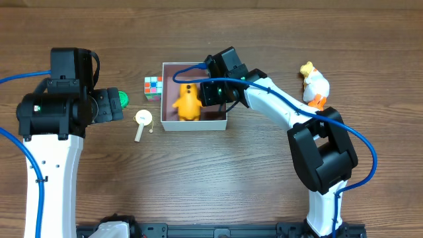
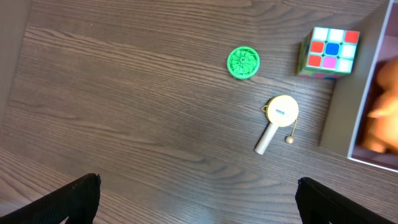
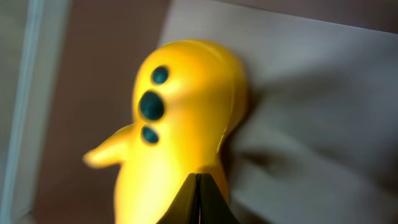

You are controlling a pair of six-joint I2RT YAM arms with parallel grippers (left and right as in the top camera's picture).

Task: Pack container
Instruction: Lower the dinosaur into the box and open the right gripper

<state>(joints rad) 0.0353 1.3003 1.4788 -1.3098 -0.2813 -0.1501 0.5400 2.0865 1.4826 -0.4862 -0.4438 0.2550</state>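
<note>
The container (image 1: 195,126) is a shallow square box with white walls and a pink inside, at the table's middle. A yellow toy figure (image 1: 188,102) lies inside it. My right gripper (image 1: 210,92) is over the box, right beside the toy. In the right wrist view its fingers (image 3: 198,186) are shut together, tips against the yellow toy (image 3: 180,112), with nothing between them. My left gripper (image 2: 198,199) is open and empty above bare table left of the box. The box wall (image 2: 348,106) shows at the right edge of the left wrist view.
A colour cube (image 1: 153,87) stands just left of the box, also in the left wrist view (image 2: 329,51). A green disc (image 2: 243,62) and a small white handled toy (image 2: 277,121) lie near it. A white and orange duck (image 1: 314,86) sits at the far right.
</note>
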